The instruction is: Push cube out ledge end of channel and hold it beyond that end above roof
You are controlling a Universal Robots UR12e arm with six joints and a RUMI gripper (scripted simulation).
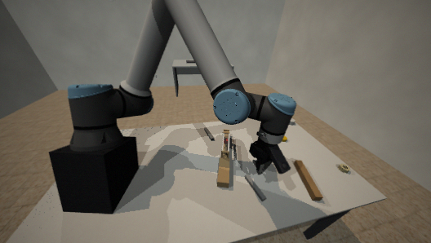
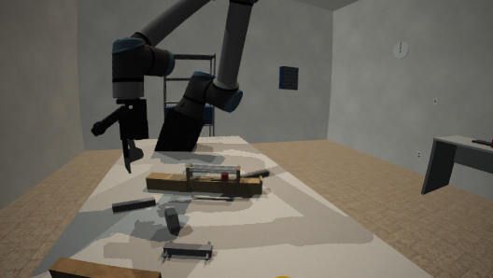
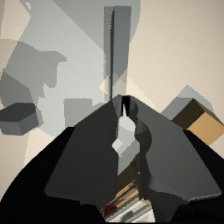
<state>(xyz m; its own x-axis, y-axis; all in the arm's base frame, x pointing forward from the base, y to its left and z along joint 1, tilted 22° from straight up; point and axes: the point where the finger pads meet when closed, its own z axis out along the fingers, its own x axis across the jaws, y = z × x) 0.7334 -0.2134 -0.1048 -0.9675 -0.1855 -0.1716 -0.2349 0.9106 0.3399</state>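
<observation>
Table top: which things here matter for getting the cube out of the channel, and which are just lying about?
Job: channel; red cube inside it; gripper, jaws shut, empty; probably the thin rod beside the channel, as a pusher.
Lying about: wooden plank; grey bar; grey block; bracket piece; small gear.

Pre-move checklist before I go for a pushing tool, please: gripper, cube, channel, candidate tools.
1. Gripper empty: ok, jaws shut on nothing.
2. Jaws open for a pick: not ok.
3. Red cube inside the channel: ok, not pushed out.
4. Gripper clear of the channel: ok, it hangs off the wooden base's end.
5. Tool within view: ok, a dark bar lies on the table.
6. Which end has the ledge and lip: cannot tell.
</observation>
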